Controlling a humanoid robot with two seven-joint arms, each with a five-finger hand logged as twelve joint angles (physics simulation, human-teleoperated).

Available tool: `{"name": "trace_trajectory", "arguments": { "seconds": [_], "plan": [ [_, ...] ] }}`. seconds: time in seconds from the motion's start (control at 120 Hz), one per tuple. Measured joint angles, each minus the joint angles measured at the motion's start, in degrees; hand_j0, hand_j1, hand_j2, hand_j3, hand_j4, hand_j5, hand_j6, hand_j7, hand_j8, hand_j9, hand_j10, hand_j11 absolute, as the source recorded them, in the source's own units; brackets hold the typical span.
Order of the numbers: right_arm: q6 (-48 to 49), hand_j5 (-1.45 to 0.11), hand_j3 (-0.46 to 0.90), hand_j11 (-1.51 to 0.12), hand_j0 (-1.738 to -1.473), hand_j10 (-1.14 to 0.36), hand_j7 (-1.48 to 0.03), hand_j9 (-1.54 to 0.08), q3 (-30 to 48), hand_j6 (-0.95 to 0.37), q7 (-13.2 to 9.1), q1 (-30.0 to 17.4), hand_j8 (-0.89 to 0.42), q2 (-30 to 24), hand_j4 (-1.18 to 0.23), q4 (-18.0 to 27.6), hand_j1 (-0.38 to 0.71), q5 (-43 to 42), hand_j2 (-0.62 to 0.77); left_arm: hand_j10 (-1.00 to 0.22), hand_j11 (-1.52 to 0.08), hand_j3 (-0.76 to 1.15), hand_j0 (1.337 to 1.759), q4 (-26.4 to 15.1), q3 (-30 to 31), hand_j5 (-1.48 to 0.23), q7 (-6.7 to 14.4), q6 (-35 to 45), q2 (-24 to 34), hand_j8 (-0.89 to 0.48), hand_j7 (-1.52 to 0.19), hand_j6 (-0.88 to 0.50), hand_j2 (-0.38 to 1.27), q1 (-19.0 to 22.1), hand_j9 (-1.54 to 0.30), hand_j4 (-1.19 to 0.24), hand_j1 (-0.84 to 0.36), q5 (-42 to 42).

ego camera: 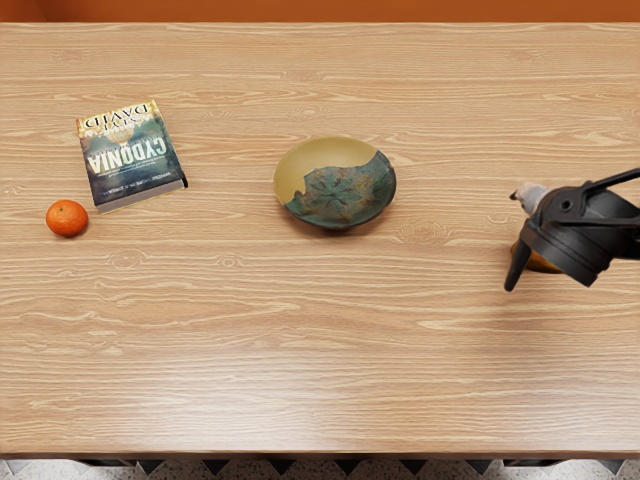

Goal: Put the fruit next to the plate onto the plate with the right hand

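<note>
Right hand [572,236] at the right edge of the table [320,350], low over an orange-brown fruit [539,264] that is mostly hidden. Cannot tell whether it grips. Glazed plate [335,182] mid-table, well apart. Tangerine [67,217] beside book [130,153], far left.

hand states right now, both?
Left hand: not in view.
Right hand: over a mostly hidden round orange fruit; open or closed cannot be told.
</note>
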Motion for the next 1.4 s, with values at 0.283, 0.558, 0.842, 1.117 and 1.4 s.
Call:
{"name": "trace_trajectory", "arguments": {
  "seconds": [0.283,0.558,0.842,1.117,1.4],
  "plan": [
    [-0.08,-0.17,0.00,-0.17,-1.658,-0.13,-0.17,-0.17,-2.12,-0.13,0.00,-0.38,-0.13,0.74,-0.13,-0.07,-0.19,-0.28,-0.03,0.00,0.00,0.00,1.658,0.00,0.00,0.00,0.00,0.00,0.00,0.00,0.00,0.00,0.00,0.00,0.00,0.00,0.35,0.00],
    [-0.08,-0.26,0.00,-0.26,-1.658,-0.20,-0.26,-0.26,-2.37,-0.20,0.00,-4.26,-0.20,1.82,-0.20,-5.09,-0.11,-1.53,-0.04,0.00,0.00,0.00,1.658,0.00,0.00,0.00,0.00,0.00,0.00,0.00,0.00,0.00,0.00,0.00,0.00,0.00,0.35,0.00],
    [-0.08,-0.32,0.00,-0.32,-1.658,-0.25,-0.32,-0.32,-1.88,-0.25,0.00,-7.04,-0.25,4.40,-0.25,-9.53,-0.05,-3.10,-0.05,0.00,0.00,0.00,1.658,0.01,-0.01,0.00,0.00,-0.01,0.00,0.00,0.00,0.00,0.00,0.00,0.00,0.00,0.35,0.00],
    [-0.08,-0.42,0.00,-0.42,-1.658,-0.32,-0.42,-0.42,-2.33,-0.32,0.00,-7.32,-0.32,4.87,-0.32,-9.80,0.03,-3.16,-0.06,0.00,0.00,0.00,1.658,0.01,-0.01,0.00,0.00,0.00,0.00,0.00,0.00,0.00,0.00,0.00,0.00,0.00,0.35,0.00],
    [-0.08,-0.44,0.00,-0.44,-1.658,-0.34,-0.44,-0.44,-2.71,-0.34,0.00,-7.83,-0.34,4.77,-0.34,-9.81,0.06,-3.13,-0.07,0.00,0.00,0.00,1.658,0.00,0.00,0.00,0.00,0.00,0.00,0.00,0.00,0.00,0.00,0.00,0.00,0.00,0.35,0.00]
  ]
}}
